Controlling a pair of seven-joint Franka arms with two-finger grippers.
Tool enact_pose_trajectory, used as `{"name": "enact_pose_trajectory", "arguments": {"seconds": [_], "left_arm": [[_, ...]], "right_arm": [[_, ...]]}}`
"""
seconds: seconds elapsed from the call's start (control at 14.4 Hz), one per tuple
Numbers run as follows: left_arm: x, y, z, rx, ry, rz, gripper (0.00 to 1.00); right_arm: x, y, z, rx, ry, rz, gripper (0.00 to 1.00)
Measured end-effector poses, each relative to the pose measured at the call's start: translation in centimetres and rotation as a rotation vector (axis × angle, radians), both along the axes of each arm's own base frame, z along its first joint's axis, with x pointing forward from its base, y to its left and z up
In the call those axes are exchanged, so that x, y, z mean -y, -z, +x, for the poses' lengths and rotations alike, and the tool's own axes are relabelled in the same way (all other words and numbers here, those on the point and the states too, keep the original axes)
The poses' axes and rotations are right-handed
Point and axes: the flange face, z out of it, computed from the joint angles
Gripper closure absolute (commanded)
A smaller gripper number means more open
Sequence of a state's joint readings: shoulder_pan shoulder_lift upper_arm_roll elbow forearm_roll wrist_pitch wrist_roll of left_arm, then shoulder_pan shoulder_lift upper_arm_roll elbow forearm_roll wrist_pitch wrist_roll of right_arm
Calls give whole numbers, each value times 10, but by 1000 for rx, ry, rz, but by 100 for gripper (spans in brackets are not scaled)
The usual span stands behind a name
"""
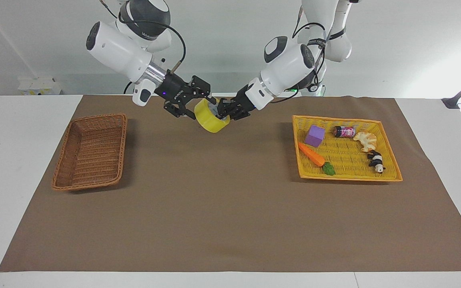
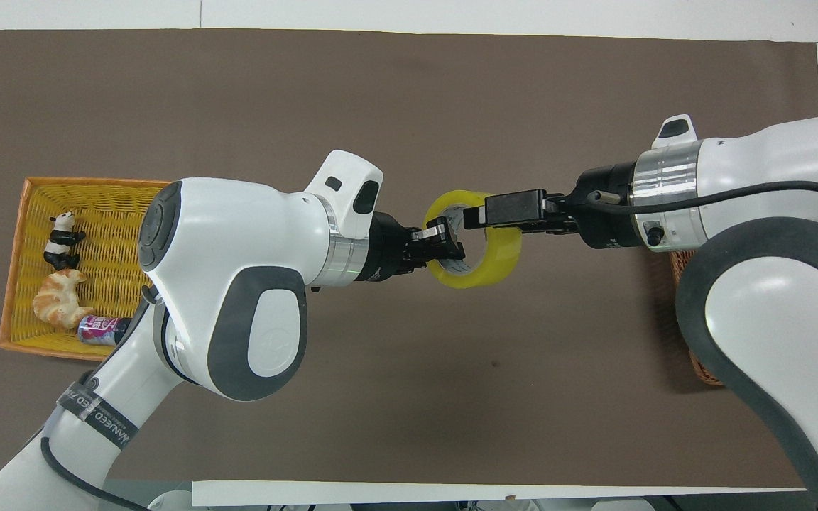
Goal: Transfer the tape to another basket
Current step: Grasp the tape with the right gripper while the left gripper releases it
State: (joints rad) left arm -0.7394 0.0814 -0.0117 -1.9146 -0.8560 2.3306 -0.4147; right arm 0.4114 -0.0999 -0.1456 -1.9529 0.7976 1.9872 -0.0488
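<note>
The yellow tape roll (image 1: pixel 211 119) is held up in the air over the brown mat, between the two baskets, and also shows in the overhead view (image 2: pixel 503 250). My left gripper (image 1: pixel 225 110) is shut on its rim, one finger inside the white core (image 2: pixel 444 241). My right gripper (image 1: pixel 199 107) is open, its fingers spread around the side of the roll toward the right arm's end, also seen from above (image 2: pixel 495 213). The brown wicker basket (image 1: pixel 94 117) stands empty at the right arm's end; the right arm hides most of it in the overhead view (image 2: pixel 701 363).
A flat yellow woven tray (image 1: pixel 346 119) at the left arm's end holds a purple cube (image 1: pixel 315 135), a carrot (image 1: pixel 311 155), a can (image 1: pixel 344 131), a cat figure and a panda figure (image 1: pixel 375 161). A brown mat (image 1: pixel 222 208) covers the table.
</note>
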Motion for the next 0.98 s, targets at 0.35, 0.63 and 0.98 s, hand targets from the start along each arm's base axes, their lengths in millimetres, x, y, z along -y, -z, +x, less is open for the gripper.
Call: {"name": "enact_pose_trajectory", "arguments": {"seconds": [0.35,0.63,0.98], "left_arm": [[-1,0,0,6,3,9,100],[1,1,-1,6,8,10,100],[4,0,-4,-5,7,11,19]], "right_arm": [[7,4,0,25,-45,-5,100],[10,5,0,22,-56,0,100],[16,6,-1,6,-65,2,100]]}}
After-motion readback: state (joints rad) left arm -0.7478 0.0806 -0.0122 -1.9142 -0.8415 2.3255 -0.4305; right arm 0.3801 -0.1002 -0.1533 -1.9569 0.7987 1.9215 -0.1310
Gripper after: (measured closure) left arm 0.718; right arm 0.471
